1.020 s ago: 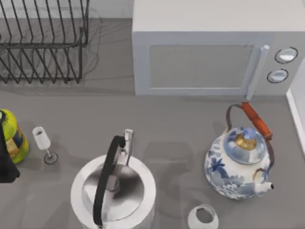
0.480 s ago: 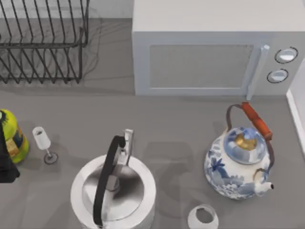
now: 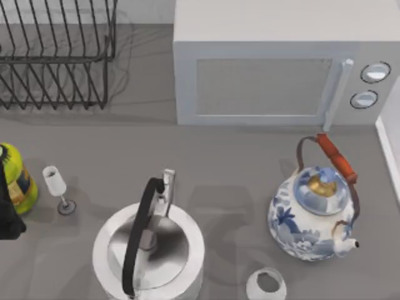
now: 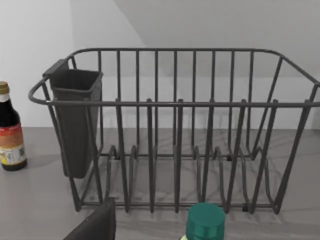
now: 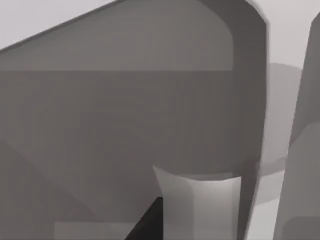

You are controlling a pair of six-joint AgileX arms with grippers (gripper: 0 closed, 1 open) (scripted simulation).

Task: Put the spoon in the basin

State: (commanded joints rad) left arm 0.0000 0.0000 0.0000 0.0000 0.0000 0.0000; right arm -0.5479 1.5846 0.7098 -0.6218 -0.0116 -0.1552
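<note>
The spoon is out of view. A wide grey hollow with a rounded corner (image 5: 125,115), seemingly the basin, lies close in front of my right gripper (image 5: 149,224), of which a dark tip shows. A pale rim (image 3: 389,147) runs along the table's right edge in the top view. My left arm (image 3: 6,209) sits at the table's left edge beside a yellow-green bottle (image 3: 15,178). In the left wrist view a dark part of my left gripper (image 4: 95,226) points toward the wire dish rack (image 4: 175,130).
A steel kettle (image 3: 150,250) stands front centre and a blue-and-white teapot (image 3: 312,215) to its right. A white cup (image 3: 267,284), a small wine glass (image 3: 57,187), a microwave (image 3: 275,69) and the dish rack (image 3: 56,56) stand around them. A dark sauce bottle (image 4: 10,130) stands beside the rack.
</note>
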